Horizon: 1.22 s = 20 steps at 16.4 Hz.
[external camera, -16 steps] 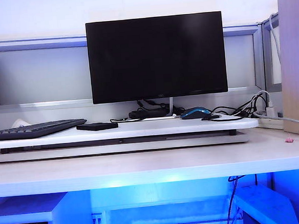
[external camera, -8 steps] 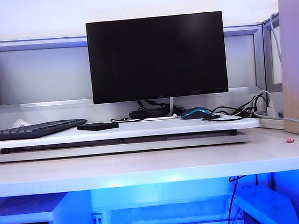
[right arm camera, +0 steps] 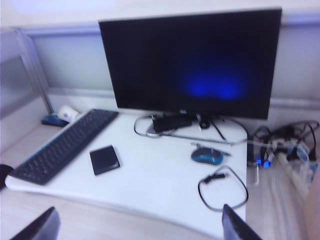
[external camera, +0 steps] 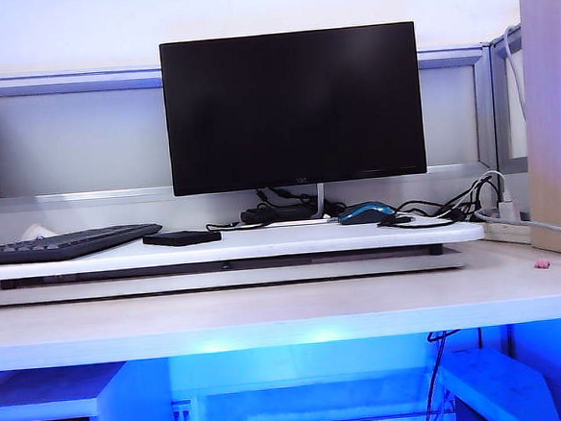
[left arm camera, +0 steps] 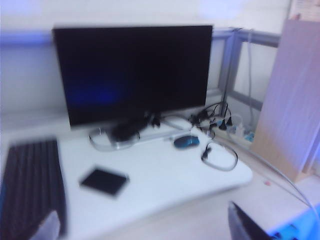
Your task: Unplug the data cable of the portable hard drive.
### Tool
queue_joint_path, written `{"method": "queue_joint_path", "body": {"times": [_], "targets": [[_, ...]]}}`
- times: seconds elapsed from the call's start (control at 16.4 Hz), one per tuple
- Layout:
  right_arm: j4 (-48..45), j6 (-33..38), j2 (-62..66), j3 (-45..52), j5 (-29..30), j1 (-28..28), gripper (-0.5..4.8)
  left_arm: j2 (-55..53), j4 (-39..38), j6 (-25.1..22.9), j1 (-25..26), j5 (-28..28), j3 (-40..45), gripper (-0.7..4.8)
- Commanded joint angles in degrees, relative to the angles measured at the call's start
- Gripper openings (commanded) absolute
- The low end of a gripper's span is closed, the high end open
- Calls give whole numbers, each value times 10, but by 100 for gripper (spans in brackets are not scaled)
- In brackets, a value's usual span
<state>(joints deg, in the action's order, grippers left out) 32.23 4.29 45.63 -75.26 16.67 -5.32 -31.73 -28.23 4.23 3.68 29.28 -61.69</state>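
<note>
White raised desk platform (external camera: 263, 242), office cubicle setting, grey partition behind.

- Wide black flat monitor (external camera: 293, 108): standing at centre rear.
- Small flat black rectangular portable hard drive (right arm camera: 104, 159): lying flat on the platform, just beside the long black keyboard (right arm camera: 65, 145), apart from it.
- Thin black data cable (right arm camera: 223, 189): coiled in a loose loop near the platform's opposite end, well apart from the drive, plug end free.
- Blue-and-black rounded mouse (right arm camera: 207, 156): between monitor foot and cable loop.
- Left gripper (left arm camera: 145, 227): raised before the desk, fingers spread wide, nothing held; view blurred.
- Right gripper (right arm camera: 137, 225): likewise raised, spread wide, holding nothing.
</note>
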Motion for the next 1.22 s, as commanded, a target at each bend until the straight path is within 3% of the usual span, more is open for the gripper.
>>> {"method": "queue_joint_path", "body": {"times": [0.06,0.24,0.31,0.73,0.79,0.86,0.98,1.22], "targets": [[-52,10,-40,97,0,0,417,67,18,41,0,3,92,479],[-148,41,-105,219,-1,0,417,125,28,48,1,3,162,479],[-219,67,-159,311,-7,0,404,158,50,53,1,2,212,479],[-309,75,-325,539,-63,0,387,263,155,90,0,-23,415,479],[-311,77,-347,569,-63,0,386,277,159,98,0,-39,437,429],[-310,80,-371,604,-63,0,345,288,155,97,0,-63,459,323],[-309,80,-388,633,-63,0,246,288,155,95,0,-81,477,278],[-308,95,-395,676,-67,0,136,288,155,127,0,-140,510,168]]}}
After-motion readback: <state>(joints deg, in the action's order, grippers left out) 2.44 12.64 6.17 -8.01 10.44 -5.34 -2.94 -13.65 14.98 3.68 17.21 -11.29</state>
